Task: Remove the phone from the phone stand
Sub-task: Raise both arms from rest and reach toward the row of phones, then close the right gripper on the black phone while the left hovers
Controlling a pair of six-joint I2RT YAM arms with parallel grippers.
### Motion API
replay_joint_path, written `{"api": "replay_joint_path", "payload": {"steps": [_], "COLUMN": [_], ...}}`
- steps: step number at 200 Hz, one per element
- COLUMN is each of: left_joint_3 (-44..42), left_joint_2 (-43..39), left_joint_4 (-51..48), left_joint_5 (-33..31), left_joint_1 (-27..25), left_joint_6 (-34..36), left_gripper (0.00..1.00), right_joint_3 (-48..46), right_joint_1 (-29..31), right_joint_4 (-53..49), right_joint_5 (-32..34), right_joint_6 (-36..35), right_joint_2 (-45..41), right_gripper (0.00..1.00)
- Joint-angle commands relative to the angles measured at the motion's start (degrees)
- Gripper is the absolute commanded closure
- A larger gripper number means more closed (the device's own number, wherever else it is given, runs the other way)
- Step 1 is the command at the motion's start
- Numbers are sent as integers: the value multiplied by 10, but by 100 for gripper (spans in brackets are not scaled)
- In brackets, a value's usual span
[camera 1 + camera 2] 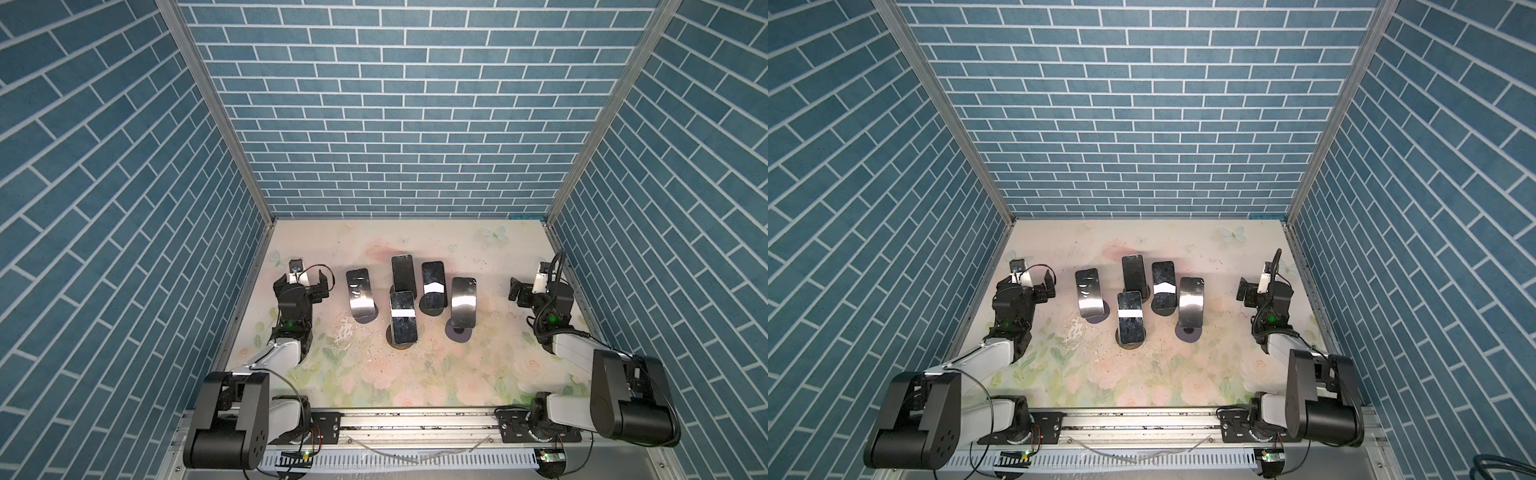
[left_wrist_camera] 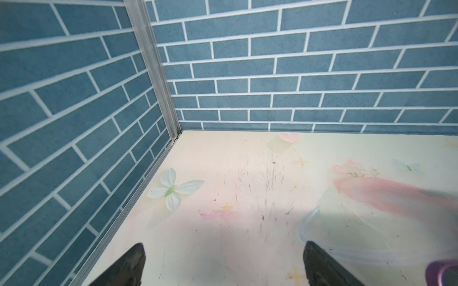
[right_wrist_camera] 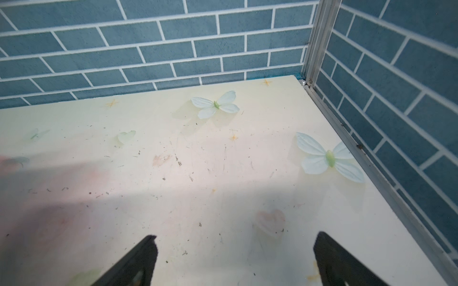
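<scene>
Five phones lean on stands in a cluster at the middle of the flowered tabletop (image 1: 415, 382). The left phone (image 1: 358, 297) and the right phone (image 1: 463, 301), on its round dark stand (image 1: 453, 334), flank three others: the far phone (image 1: 403, 274), the middle-right phone (image 1: 434, 282) beside it, and the near phone (image 1: 402, 318) in front. The left claw (image 2: 224, 247) hovers by the left edge of the tabletop, jaws spread wide and empty. The right claw (image 3: 236, 237) hangs by the right edge, likewise spread and empty. Both are well apart from the phones.
</scene>
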Motion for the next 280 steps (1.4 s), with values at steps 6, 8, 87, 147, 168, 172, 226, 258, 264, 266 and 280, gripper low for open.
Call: {"api": "replay_joint_path", "payload": {"steps": [6, 8, 87, 147, 168, 172, 226, 258, 264, 266, 280], "left_joint_3": [59, 64, 143, 229, 254, 257, 266, 278, 281, 282, 288], "left_joint_2": [-18, -19, -34, -5, 4, 5, 21, 33, 35, 37, 43], "left_joint_4": [-143, -152, -277, -363, -382, -382, -335, -337, -340, -341, -347], "left_joint_5": [-25, -24, 67, 76, 88, 92, 144, 162, 166, 167, 174], "left_joint_1": [1, 2, -18, -119, -147, -152, -212, -229, -230, -230, -233], "left_joint_6": [-65, -69, -182, -161, -158, -159, -161, -162, -163, -163, -163], "left_gripper": [0, 0, 0, 0, 0, 0, 0, 0, 0, 0, 0], "right_joint_3": [32, 33, 91, 191, 237, 246, 353, 383, 387, 389, 398], "right_joint_1": [5, 5, 67, 156, 197, 203, 295, 343, 349, 351, 365], "right_joint_4": [-101, -107, -278, -423, -475, -484, -602, -621, -622, -622, -626], "right_joint_5": [0, 3, 69, 126, 155, 159, 188, 210, 210, 211, 212], "right_joint_6": [34, 37, 98, 173, 185, 188, 236, 256, 259, 260, 268], "right_joint_2": [-46, -50, -124, -108, -96, -93, -10, 18, 22, 23, 33], "right_gripper": [1, 1, 6, 1, 1, 1, 1, 1, 1, 1, 1]}}
